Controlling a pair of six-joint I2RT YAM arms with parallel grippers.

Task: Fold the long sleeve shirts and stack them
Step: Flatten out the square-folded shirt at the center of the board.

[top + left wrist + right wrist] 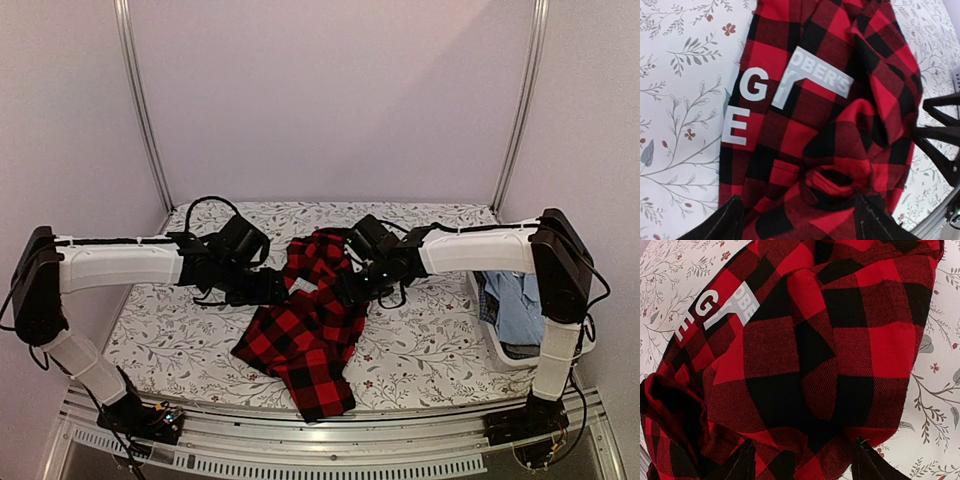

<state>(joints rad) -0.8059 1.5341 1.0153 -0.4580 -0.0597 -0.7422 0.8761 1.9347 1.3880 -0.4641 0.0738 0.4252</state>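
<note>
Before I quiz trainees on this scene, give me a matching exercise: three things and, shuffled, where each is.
Things: 1 checked shirt; 2 blue garment; 3 white letters.
Places: A in the white basket; B printed on red-and-black cloth; C bunched on the table between left gripper and right gripper.
Pairs: 1-C, 2-A, 3-B.

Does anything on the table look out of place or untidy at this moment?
Yes. The red-and-black shirt lies crumpled in a heap, not flat. One end seems to hang over the near edge of the table, and folds hide part of its white lettering.
</note>
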